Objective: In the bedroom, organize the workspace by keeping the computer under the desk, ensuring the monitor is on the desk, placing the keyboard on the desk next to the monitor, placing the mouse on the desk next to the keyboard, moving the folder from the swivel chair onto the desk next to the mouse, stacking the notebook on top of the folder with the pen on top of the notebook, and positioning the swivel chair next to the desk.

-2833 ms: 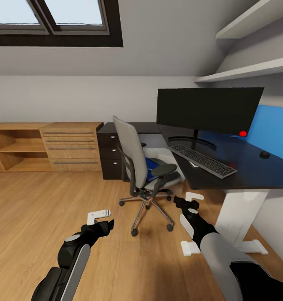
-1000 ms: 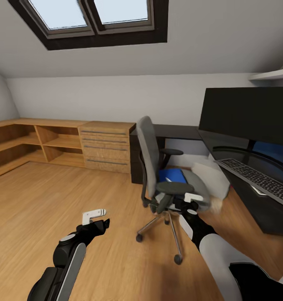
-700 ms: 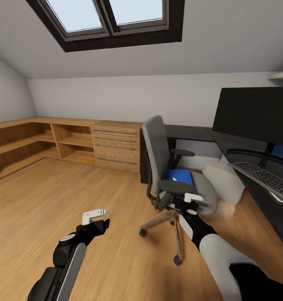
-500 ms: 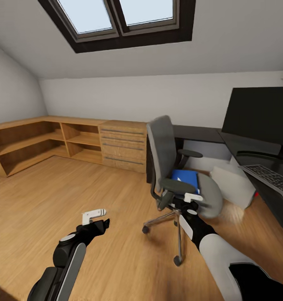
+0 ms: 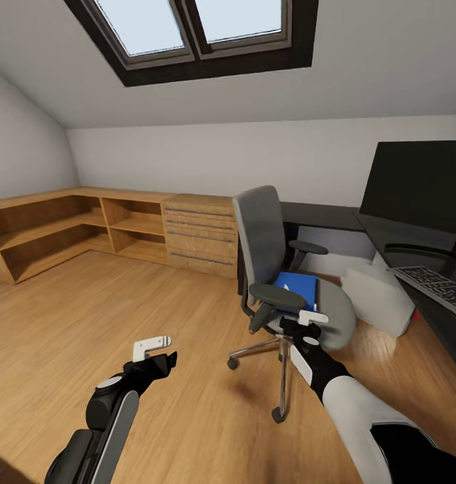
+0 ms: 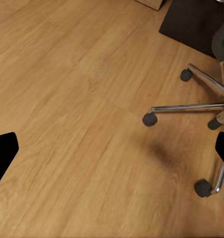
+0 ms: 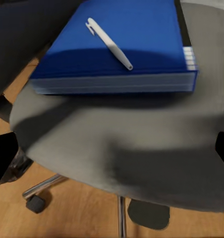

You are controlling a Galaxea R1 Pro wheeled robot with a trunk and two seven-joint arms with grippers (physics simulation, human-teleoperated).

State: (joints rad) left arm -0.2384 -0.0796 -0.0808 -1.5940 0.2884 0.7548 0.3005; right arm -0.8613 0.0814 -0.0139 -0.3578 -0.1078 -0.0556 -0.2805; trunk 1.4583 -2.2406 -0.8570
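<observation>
We see the swivel chair (image 5: 282, 282) standing on the wooden floor (image 5: 120, 323) in front of the desk (image 5: 416, 269), turned with its grey back toward the low wooden shelving (image 5: 73, 232). The blue folder (image 5: 296, 289) lies flat on the seat, and in the right wrist view the pen (image 7: 110, 43) rests diagonally on top of the folder (image 7: 122, 44), which sits toward the rear of the padded seat (image 7: 141, 153).

On the desk, the monitor (image 5: 420, 185) stands upright with the keyboard (image 5: 440, 286) just in front of it. The computer (image 5: 379, 299) sits on the floor under the desk, beside the chair.

Our right gripper (image 5: 307, 321) hovers just at the front edge of the seat, near the closer armrest; its 2 fingers stand spread apart with nothing between them. Our left gripper (image 5: 154, 349) hangs over bare floor, well apart from the chair, likewise released and empty. In the left wrist view we see the chrome base (image 6: 201, 106) and its castors.
</observation>
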